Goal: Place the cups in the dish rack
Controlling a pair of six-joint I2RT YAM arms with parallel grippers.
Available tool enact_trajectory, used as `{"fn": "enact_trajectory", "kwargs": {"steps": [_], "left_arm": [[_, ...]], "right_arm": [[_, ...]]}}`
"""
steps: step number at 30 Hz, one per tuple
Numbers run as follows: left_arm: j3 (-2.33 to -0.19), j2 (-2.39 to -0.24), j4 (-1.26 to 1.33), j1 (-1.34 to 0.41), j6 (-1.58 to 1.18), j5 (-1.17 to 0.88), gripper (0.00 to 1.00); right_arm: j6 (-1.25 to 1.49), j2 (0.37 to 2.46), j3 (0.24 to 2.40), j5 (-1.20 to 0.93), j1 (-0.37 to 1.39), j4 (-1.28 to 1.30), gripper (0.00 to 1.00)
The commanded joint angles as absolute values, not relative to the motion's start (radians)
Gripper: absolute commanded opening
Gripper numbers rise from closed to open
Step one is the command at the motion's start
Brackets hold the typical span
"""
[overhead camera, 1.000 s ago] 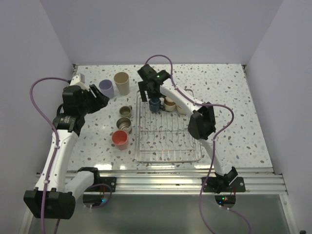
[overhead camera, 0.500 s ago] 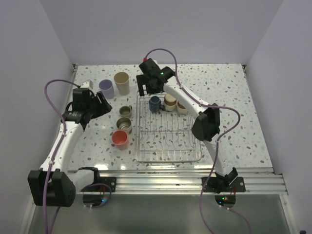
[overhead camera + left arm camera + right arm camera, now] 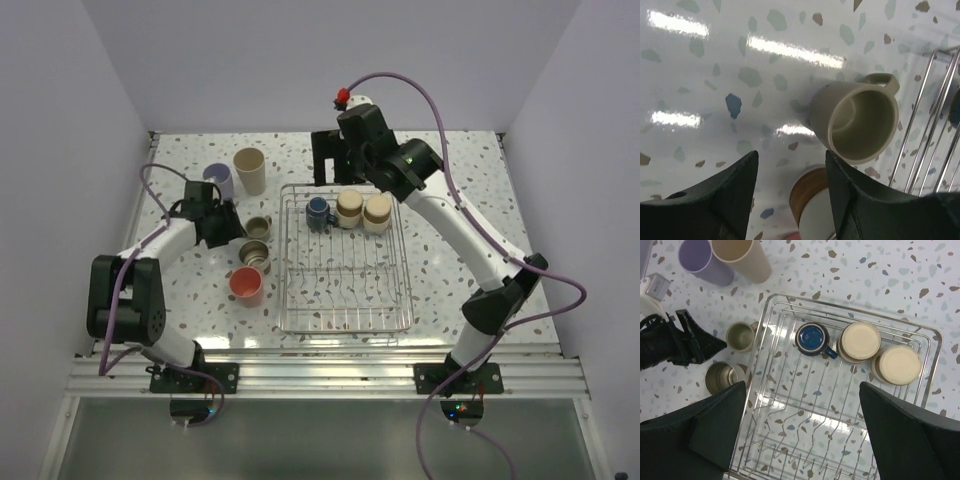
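Left wrist view: I have my left pincer (image 3: 790, 162) open, apparently lined up to grab the tan mug (image 3: 860, 120) standing on the tabletop (image 3: 715, 100) beside the dish rack (image 3: 935, 125); my right pincer (image 3: 802, 390) hangs open above the rack.

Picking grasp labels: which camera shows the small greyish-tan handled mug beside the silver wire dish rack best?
Left wrist: the small greyish-tan handled mug is close up, with rim, interior and handle clear. Right wrist shows the mug from above, small, just outside the silver wire dish rack. Top external shows it tiny.
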State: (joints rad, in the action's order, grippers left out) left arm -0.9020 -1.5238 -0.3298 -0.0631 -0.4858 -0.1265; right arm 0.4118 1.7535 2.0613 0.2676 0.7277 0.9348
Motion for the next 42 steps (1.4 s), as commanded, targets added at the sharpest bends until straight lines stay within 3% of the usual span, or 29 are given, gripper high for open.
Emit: {"fn": "enact_trajectory", "kwargs": {"steps": [1, 14, 24, 33, 36, 39, 42], "left_arm": [[-0.977, -1.590, -0.235, -0.074, -0.482, -0.124, 0.59], [-1.014, -1.523, -0.221, -0.080, -0.529, -0.144, 0.57], [-1.032, -1.615, -0.193, -0.095, -0.525, -0.158, 0.56], [-1.072, -1.701, -0.166, -0.146, -0.523, -0.155, 0.39], [-1.078, -1.710, -0.169, -0.150, -0.519, -0.143, 0.28], [-1.081, -1.713, -0.178, -0.150, -0.512, -0.141, 0.00], [-1.081, -1.689, -0.187, -0.149, -0.506, -0.138, 0.00]], "right_arm": [[0.425, 1.712, 1.993, 0.265, 0.732, 0.922, 0.99], [0.416, 1.661, 1.901, 0.270, 0.730, 0.920, 0.99], [0.416, 1.683, 1.911, 0.258, 0.732, 0.917, 0.99], [0.400, 1.644, 1.891, 0.293, 0.730, 0.946, 0.99], [0.400, 1.623, 1.876, 0.305, 0.732, 0.954, 0.99], [0.408, 1.605, 1.858, 0.308, 0.732, 0.957, 0.99], [0.414, 1.592, 1.847, 0.307, 0.732, 0.962, 0.99]]}}
